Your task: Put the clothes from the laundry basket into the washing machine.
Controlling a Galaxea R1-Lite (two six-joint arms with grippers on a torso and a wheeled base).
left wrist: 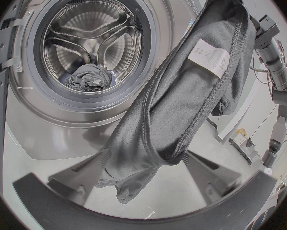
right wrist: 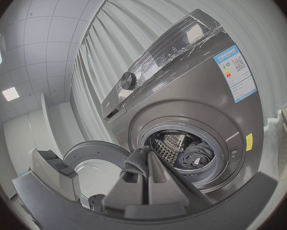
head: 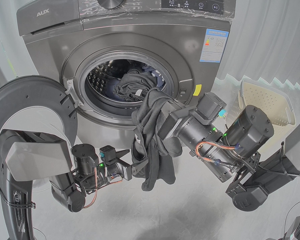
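Observation:
A dark grey garment point(head: 153, 144) hangs in front of the washing machine's point(head: 123, 27) open drum mouth. My right gripper point(head: 160, 110) is shut on its top end, and a fold of cloth point(right wrist: 135, 158) shows pinched beside the closed fingers point(right wrist: 162, 182). Low down, my left gripper point(head: 134, 160) stands open, and the garment's point(left wrist: 181, 106) hanging lower part drops between its spread fingers point(left wrist: 76, 176). Several dark clothes point(head: 133, 84) lie inside the drum, also seen as a crumpled pile point(left wrist: 87, 79). The cream laundry basket point(head: 283, 107) stands to the machine's right, and no clothes show in the part I can see.
The round machine door point(head: 26, 94) is swung fully open to the left, close to my left arm. A pale curtain point(head: 273, 34) hangs behind the machine. Bare grey floor point(head: 190, 200) lies in front of it.

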